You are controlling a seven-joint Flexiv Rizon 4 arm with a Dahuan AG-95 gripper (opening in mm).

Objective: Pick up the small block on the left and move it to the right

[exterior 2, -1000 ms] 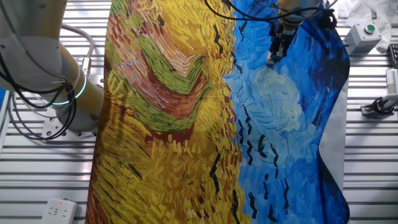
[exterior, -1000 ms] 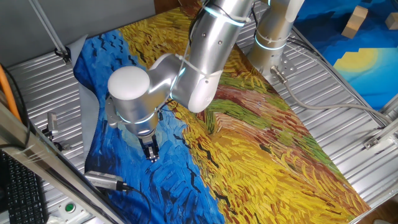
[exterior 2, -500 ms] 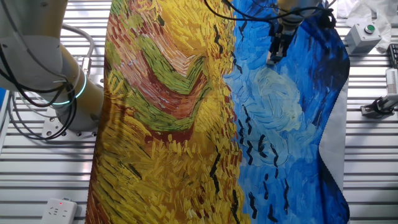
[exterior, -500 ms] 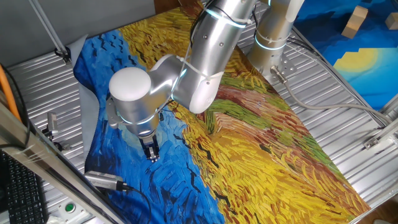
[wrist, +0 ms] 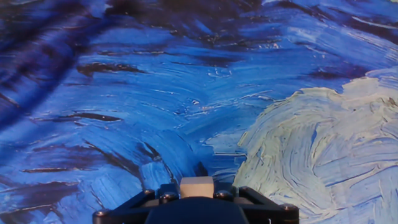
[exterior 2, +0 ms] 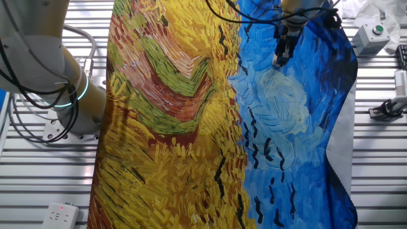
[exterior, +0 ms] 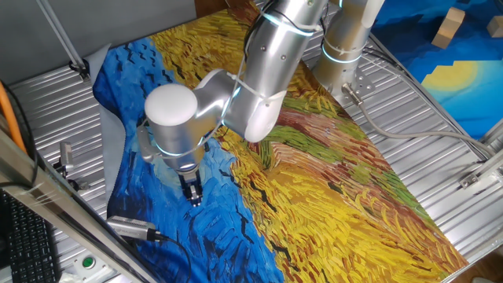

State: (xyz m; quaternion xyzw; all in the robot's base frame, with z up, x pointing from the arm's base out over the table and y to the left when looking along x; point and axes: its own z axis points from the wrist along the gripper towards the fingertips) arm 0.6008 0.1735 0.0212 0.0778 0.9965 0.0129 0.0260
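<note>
In the hand view the small block (wrist: 196, 185), a tiny pale tan cube, sits between my two dark fingers at the bottom edge. My gripper (wrist: 196, 191) is shut on it and holds it just above the blue part of the painted cloth (wrist: 155, 106). In one fixed view the gripper (exterior: 192, 196) points down over the blue area at the cloth's left end. In the other fixed view it (exterior 2: 278, 60) hangs over the blue area near the top. The block is too small to make out in either fixed view.
A much larger tan wooden block (exterior: 449, 27) stands on another blue cloth at the far right. The arm's base (exterior 2: 60, 89) stands beside the yellow part. A grey box with a green button (exterior 2: 371, 35) and a metal cylinder (exterior: 134, 228) lie off the cloth.
The arm has shifted slightly, but the gripper's fingertips have stayed in place, with the block still held. Nothing else has moved.
</note>
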